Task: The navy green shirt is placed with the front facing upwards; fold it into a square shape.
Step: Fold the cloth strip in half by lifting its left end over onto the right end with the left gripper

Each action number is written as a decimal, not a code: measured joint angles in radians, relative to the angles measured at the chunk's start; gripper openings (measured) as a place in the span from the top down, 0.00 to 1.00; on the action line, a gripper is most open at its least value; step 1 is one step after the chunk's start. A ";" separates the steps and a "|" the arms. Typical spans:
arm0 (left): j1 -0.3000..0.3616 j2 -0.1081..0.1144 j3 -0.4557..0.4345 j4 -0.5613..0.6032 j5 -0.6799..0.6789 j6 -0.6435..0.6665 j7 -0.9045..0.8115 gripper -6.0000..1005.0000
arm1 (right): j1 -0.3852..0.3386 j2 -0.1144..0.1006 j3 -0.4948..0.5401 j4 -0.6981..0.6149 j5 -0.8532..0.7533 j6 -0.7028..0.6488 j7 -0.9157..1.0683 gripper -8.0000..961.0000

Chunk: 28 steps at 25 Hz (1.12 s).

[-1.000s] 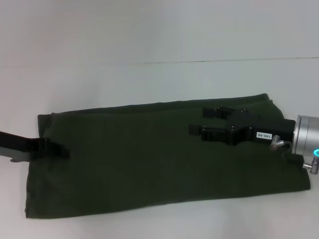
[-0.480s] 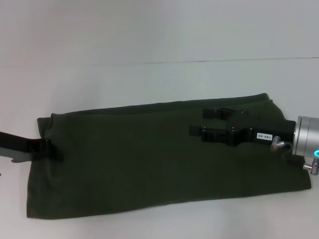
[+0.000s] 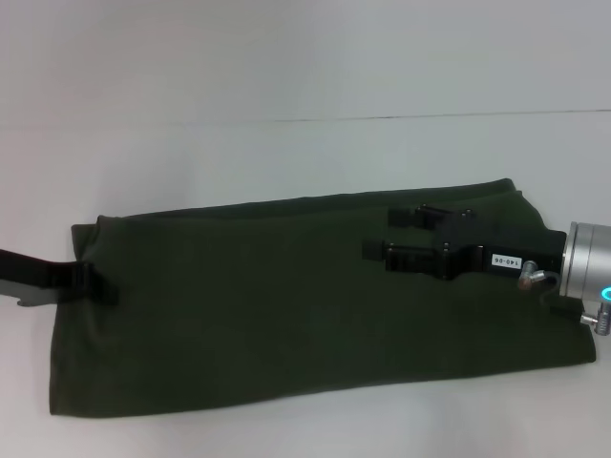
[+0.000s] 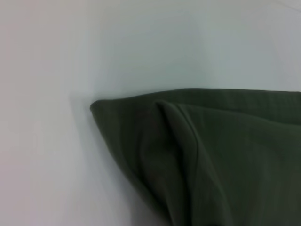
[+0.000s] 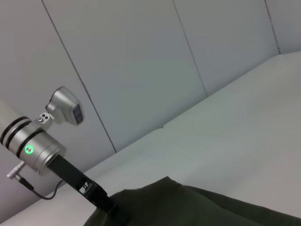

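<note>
Dark olive-green cloth fills the near half of the head view: the navy green shirt (image 3: 315, 305) lies flat on the white table (image 3: 286, 76), already folded into a long band that runs from the left side of the scene to the right, its right end a little farther away than its left. Only plain green fabric shows; no lettering is visible on the upper face.

The left gripper (image 3: 103, 287) is at the shirt's left edge, about midway between its near and far corners, with its black fingers reaching just over the hem. They pinch the fabric. The left wrist view shows a rounded folded corner of the shirt (image 4: 188, 150) with layered edges on the pale tabletop.

The right gripper (image 3: 380, 233) hangs above the right part of the shirt, pointing left. Its two black fingers (image 3: 406, 255) stand apart with a gap between them, and nothing is held between them. The right wrist view catches the far-off left arm (image 5: 42, 150) with a green light, its black end meeting the shirt's edge.
</note>
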 joint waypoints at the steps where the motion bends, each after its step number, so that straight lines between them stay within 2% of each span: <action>1: 0.001 0.000 0.000 0.012 0.000 0.009 0.001 0.87 | 0.000 0.000 0.000 0.000 0.000 0.000 0.000 0.08; 7: 0.006 0.007 -0.001 0.064 0.005 0.044 -0.002 0.87 | -0.001 0.001 0.000 0.000 0.000 0.002 -0.001 0.08; 16: 0.002 0.033 -0.005 0.094 0.038 0.074 -0.014 0.89 | 0.010 0.003 -0.004 0.013 0.000 0.006 -0.007 0.08; 20: -0.001 0.044 -0.008 0.129 0.062 0.098 -0.025 0.89 | 0.021 0.006 -0.042 0.019 0.004 0.007 -0.011 0.08; 28: -0.009 0.050 -0.012 0.212 0.020 0.190 -0.028 0.89 | 0.079 0.010 -0.053 0.130 0.008 0.030 -0.161 0.08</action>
